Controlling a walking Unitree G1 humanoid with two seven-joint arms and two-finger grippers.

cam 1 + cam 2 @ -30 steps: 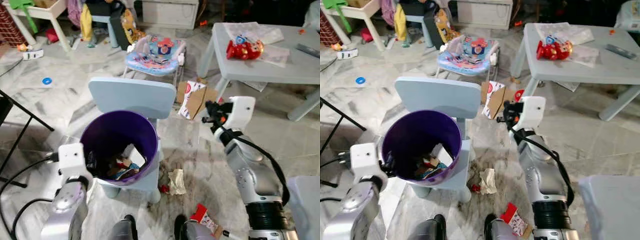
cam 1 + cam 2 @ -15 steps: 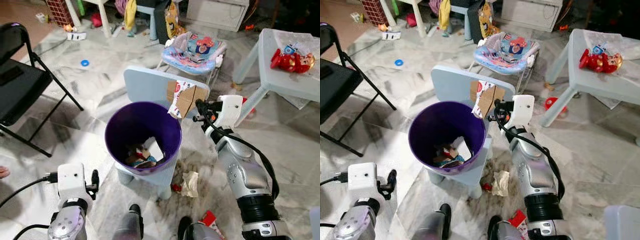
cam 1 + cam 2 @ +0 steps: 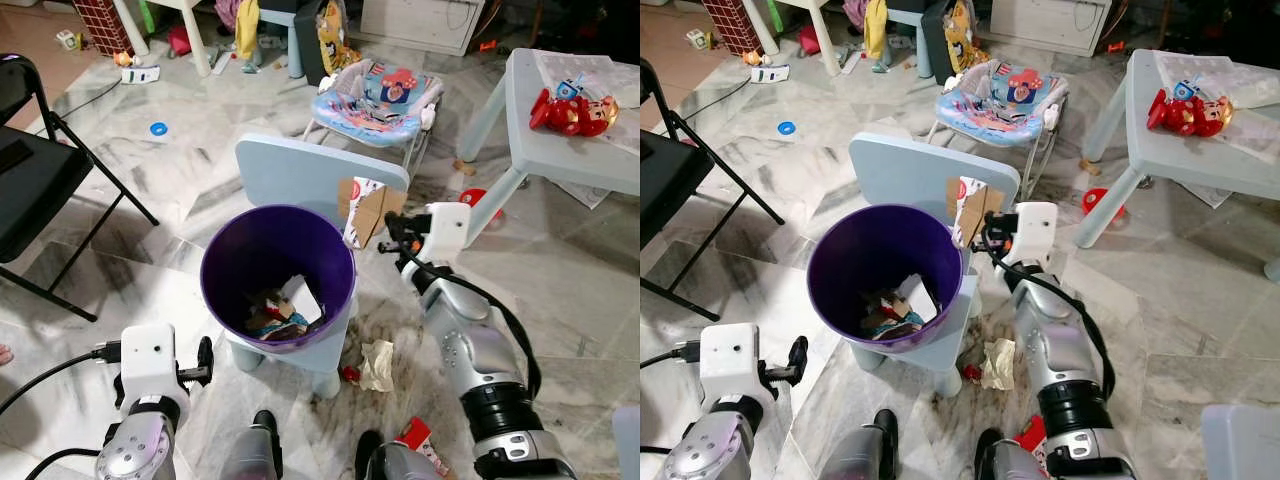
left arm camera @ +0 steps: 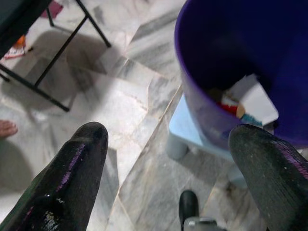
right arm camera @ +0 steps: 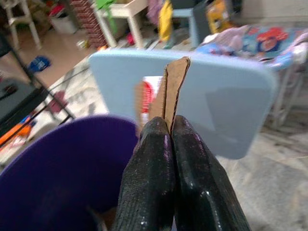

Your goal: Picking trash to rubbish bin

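My right tool [image 3: 987,233] pinches the flattened cardboard box [image 3: 969,208] just at the purple bin's [image 3: 830,300] far rim, seemingly not quite over the opening, so I'd carry it inward before releasing; my left tool [image 4: 168,159] hangs spread.

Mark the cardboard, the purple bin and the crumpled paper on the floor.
cardboard [image 5: 175,82], right wrist view, upper edge above the fingers
purple bin [image 3: 218,262], left eye view, inner wall
crumpled paper [image 3: 377,364], left eye view, its middle

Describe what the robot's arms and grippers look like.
Both arms are silver with black ribbed joint bands. Each wrist carries a white boxy camera housing with a black cable. The left gripper and right gripper each have two long, glossy black fingers with rounded tips.
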